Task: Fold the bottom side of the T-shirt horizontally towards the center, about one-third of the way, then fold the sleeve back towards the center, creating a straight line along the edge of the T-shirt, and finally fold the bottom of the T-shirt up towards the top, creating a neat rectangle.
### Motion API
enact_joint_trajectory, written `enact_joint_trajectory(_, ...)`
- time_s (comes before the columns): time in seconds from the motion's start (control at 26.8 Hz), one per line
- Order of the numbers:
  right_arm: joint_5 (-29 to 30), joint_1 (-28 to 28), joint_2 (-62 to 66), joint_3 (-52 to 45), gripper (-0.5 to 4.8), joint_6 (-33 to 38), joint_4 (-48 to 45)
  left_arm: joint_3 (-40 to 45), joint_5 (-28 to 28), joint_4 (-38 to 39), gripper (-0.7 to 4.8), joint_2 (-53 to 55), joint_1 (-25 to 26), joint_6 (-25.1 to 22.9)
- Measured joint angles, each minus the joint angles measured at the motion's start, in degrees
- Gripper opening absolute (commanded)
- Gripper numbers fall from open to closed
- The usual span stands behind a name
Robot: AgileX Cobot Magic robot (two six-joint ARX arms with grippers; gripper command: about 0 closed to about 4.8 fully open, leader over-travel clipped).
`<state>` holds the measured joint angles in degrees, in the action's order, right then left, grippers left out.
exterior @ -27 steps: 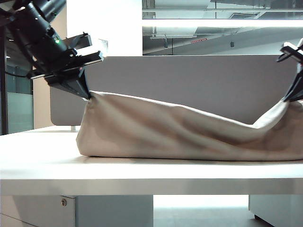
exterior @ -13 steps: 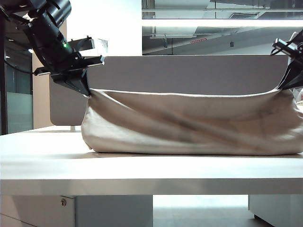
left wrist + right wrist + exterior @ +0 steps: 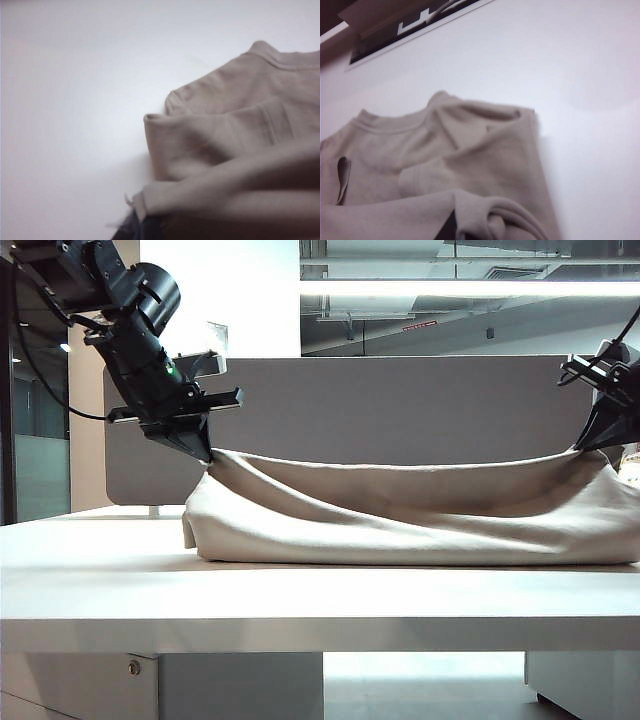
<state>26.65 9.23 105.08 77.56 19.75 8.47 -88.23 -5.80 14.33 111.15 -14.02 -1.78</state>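
desk [image 3: 100, 580]: white, bare at front | partition [image 3: 400, 405]: grey, behind desk (upright) | ceiling light strip [image 3: 450, 288]: lit

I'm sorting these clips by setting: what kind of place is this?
Probably an office or lab: a white desk backed by a grey partition, strip lights and exposed ducts overhead.

White table [image 3: 100, 570], beige T-shirt [image 3: 400, 525] not its only load.

Office-type space, white desk [image 3: 100, 580] w/ grey partition screen [image 3: 400, 405], exposed ceiling ducts [image 3: 400, 275], strip lighting [image 3: 460, 288]
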Motion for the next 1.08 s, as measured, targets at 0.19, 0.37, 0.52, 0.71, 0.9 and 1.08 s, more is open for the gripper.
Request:
enact_joint_trajectory(0.19,-0.02,0.00,2.73,3.13,-0.02,-0.07,-0.07,-2.62,0.02,-0.04,-0.06,1.84,0.00,-0.83)
enact_joint_trajectory(0.37,-0.02,-0.09,6.12,7.02,-0.02,-0.09,0.07,-2.69,0.52,-1.38,-0.06,2.91,0.96,-1.22)
enact_joint_trajectory(0.52,0.00,-0.13,8.94,10.82,-0.02,-0.09,0.74,-4.59,0.63,-1.03,-0.06,6.19,2.01,-1.22)
enact_joint_trajectory(0.71,-0.44,-0.15,10.69,11.91,-0.02,-0.13,1.07,-10.01,0.63,0.96,-0.06,10.21,2.12,-1.25)
enact_joint_trajectory(0.9,-0.87,-0.15,12.76,11.91,1.16,-1.42,0.98,-11.04,0.70,0.46,-0.05,11.45,2.08,-1.22)
enact_joint_trajectory(1.08,-1.09,-0.57,12.81,11.93,2.28,-1.57,-2.80,-11.04,1.51,-0.81,1.71,11.56,2.12,-1.22)
